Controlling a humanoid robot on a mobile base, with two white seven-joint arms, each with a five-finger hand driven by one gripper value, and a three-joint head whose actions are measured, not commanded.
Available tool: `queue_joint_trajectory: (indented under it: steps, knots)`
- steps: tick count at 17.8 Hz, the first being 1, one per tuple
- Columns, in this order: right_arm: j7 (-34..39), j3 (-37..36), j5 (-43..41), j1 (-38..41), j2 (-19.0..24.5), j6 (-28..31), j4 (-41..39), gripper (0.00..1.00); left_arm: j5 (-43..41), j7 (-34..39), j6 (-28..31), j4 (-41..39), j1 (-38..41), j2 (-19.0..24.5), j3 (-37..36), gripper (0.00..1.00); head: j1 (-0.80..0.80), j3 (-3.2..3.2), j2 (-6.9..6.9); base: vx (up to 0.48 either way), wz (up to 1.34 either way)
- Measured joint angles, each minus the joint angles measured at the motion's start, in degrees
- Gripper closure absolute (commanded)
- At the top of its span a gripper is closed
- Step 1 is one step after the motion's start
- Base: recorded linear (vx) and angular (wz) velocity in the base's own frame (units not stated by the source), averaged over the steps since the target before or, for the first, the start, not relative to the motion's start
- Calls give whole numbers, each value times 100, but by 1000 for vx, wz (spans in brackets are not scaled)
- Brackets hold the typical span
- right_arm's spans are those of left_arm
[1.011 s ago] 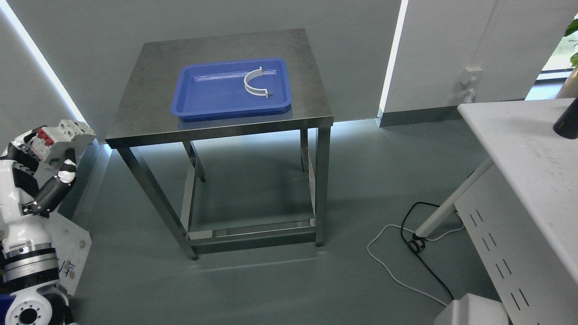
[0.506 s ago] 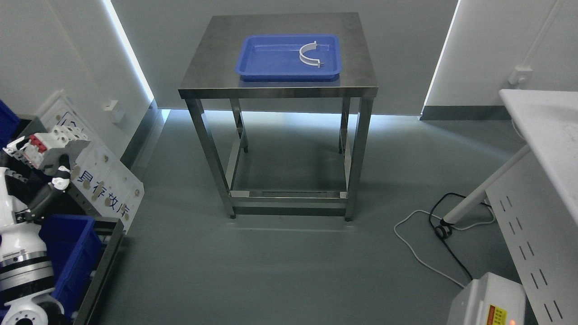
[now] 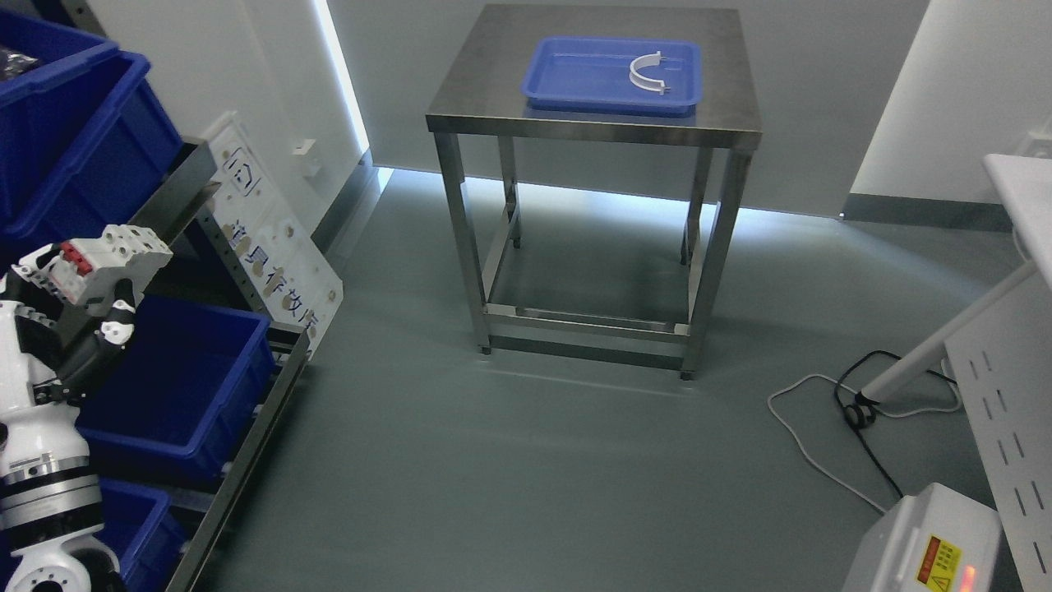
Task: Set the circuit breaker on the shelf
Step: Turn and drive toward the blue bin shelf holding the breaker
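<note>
My left hand [image 3: 78,308] is shut on a white circuit breaker [image 3: 107,263] with red switches and holds it up at the far left. It hangs over a metal shelf rack [image 3: 246,448] with blue bins: one bin [image 3: 177,382] is just below and right of the breaker, and another bin [image 3: 78,140] is on the tier above. My right hand is out of view.
A steel table [image 3: 592,123] stands at the back with a blue tray [image 3: 612,78] holding a white curved clamp [image 3: 649,72]. A white sign panel [image 3: 275,247] leans on the rack. Cables [image 3: 830,436], a white device [image 3: 929,538] and a white desk [image 3: 1023,205] are at the right.
The camera has turned left and pulled back: the table has shifted right and farther away, and the rack with blue bins has come into view. The left hand still holds the breaker.
</note>
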Motion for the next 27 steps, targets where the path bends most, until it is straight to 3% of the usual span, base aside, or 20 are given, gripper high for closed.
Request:
queue_joint_trajectory:
  steps: [16, 27]
  knots:
    - [0, 0, 0, -1, 0, 0, 0, 0, 3, -492, -231, -354, -250, -5, -75, 88, 0, 0, 0, -94, 732]
    - [0, 0, 0, -2, 0, 0, -1, 0, -64, -1303, 1152, -55, -1398, 214, -400, 86, 0, 0, -3, 130, 701]
